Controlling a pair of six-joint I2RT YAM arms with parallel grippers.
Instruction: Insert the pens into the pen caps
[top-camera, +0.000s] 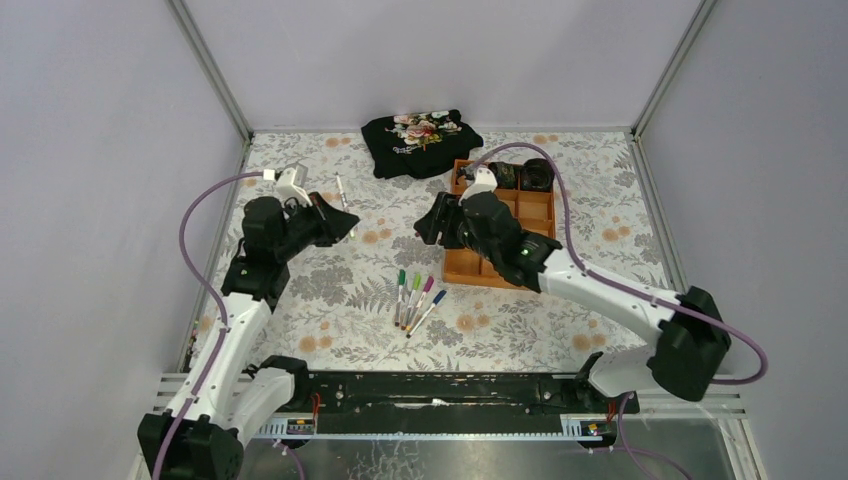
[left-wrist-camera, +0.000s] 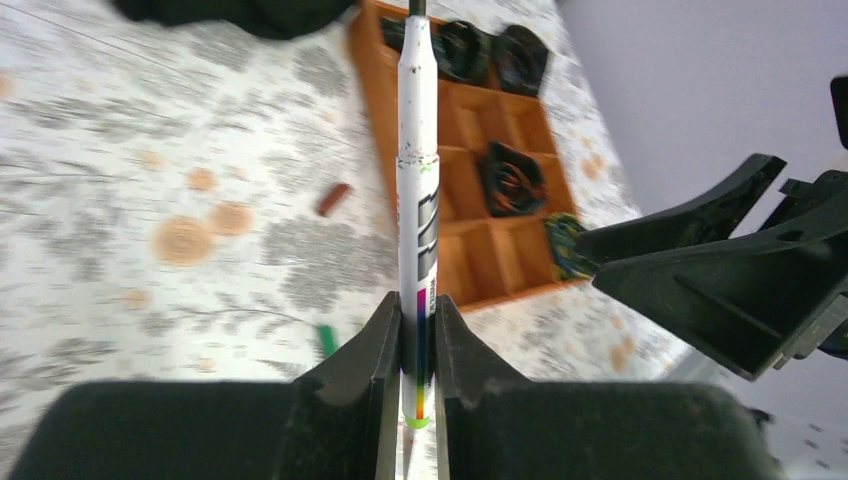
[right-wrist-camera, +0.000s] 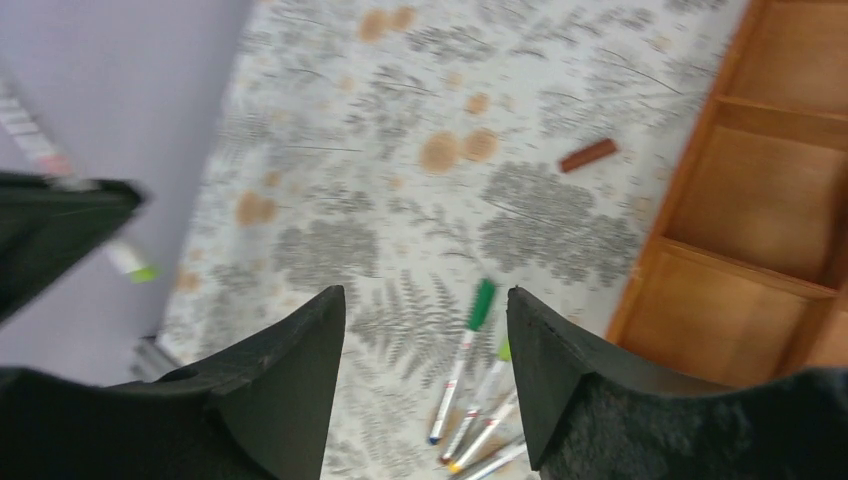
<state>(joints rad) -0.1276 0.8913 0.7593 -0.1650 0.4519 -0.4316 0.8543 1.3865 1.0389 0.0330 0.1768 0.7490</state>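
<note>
Orange tray (top-camera: 537, 212) aside, the main thing here is the white pen (left-wrist-camera: 418, 180) that the left hand (left-wrist-camera: 418, 320) has pinched between its fingers (left-wrist-camera: 370, 370). They press on the barrel close to its light green end, which pokes out just behind the fingertips on the wrist side. The rest of the barrel runs straight out ahead of the hand. The far end looks dark, but it's cut off at the edge of the left wrist view, so I can't say more about it. Going by that view, hand and pen are both up off the tabletop (top-camera: 320, 300).

The right hand (right-wrist-camera: 425, 300) is spread wide with nothing between its fingers. It sits off to the right of the held pen, apart from it. Below that hand, four pens (top-camera: 411, 300) lie side by side on the tabletop, fanned a little, with green, light green, magenta and blue ends. In the right wrist view the green one lands right in the gap between the fingers, lower down.

A dark red cap (right-wrist-camera: 587, 155) lies loose on the tabletop ahead of the right hand and a bit to its right, near the tray's edge without touching it. The tray itself is on the right hand's right side, and a few of its cells hold black parts (left-wrist-camera: 513, 178).
</note>
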